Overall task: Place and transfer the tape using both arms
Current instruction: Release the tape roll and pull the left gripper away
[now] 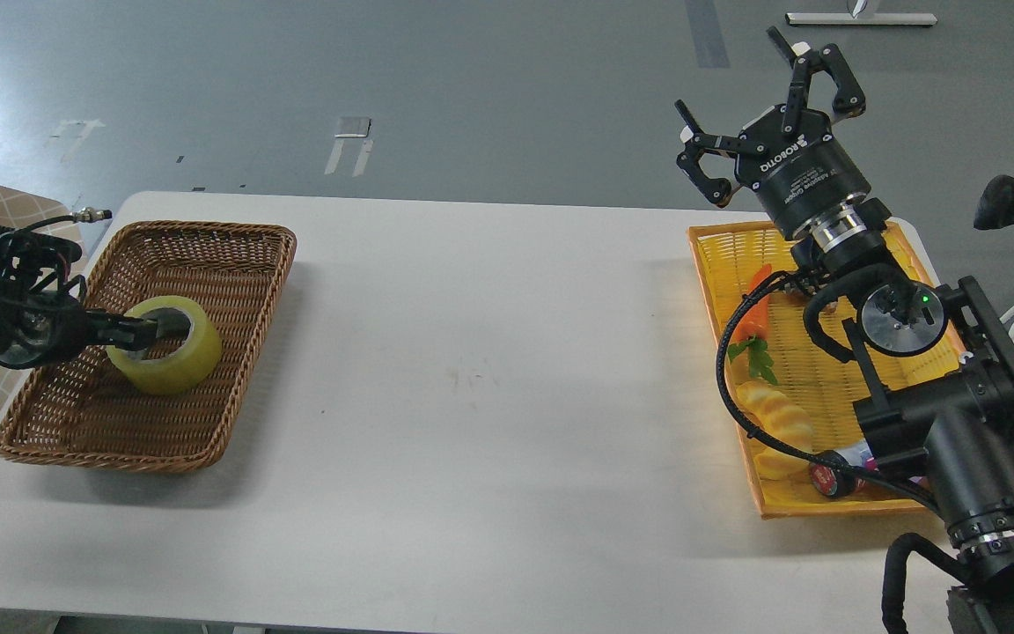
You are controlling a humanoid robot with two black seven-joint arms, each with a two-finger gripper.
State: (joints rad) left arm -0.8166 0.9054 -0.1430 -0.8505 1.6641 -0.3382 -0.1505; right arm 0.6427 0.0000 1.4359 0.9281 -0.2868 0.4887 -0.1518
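Note:
The tape (174,359), a thick yellow roll with a grey-white core, lies in the brown wicker basket (208,264) at the table's left. My left gripper (148,331) comes in from the left at the roll's near rim, one finger reaching into the core, and is opening to let go of the roll's wall. My right gripper (767,110) is held high above the far end of the yellow tray (824,370) at the right. Its fingers (708,176) are spread open with nothing between them.
The yellow tray holds a toy carrot (755,313), a yellow ridged bread-like toy (775,418) and a small red-capped item (828,475). My right arm's thick links cover the tray's right side. A white table (489,370) lies between basket and tray.

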